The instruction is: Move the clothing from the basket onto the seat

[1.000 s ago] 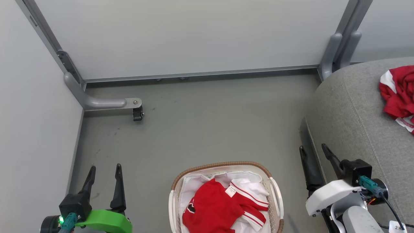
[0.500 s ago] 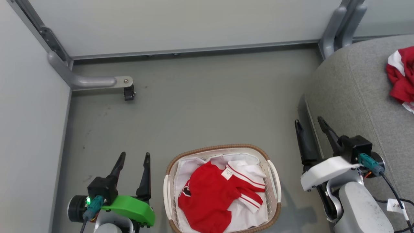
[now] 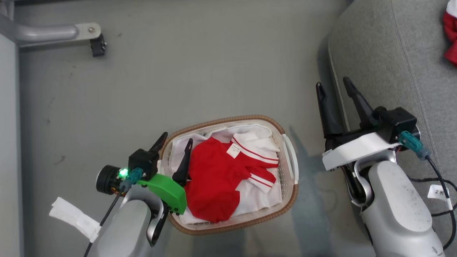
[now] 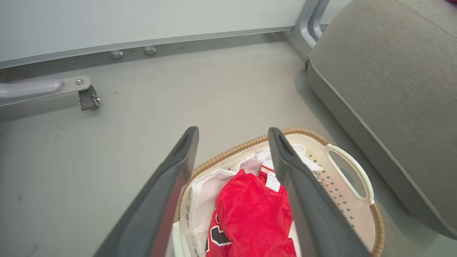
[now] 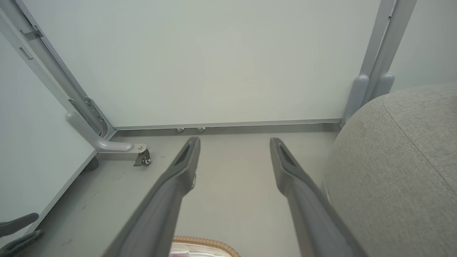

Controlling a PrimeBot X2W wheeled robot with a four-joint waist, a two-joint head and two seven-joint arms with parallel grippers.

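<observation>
Red garment point(image 3: 451, 43) cropped, label tag point(image 3: 234, 151) unreadable

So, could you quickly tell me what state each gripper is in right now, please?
Left gripper: open, holding nothing, above the basket.
Right gripper: open, holding nothing, beside the seat.

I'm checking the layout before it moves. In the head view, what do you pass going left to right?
Caster wheel → basket → right end effector → red garment on the seat.

Crumpled red-white clothing point(image 3: 217, 175) in basket point(image 3: 290, 157) beside seat point(image 3: 389, 53)
</observation>
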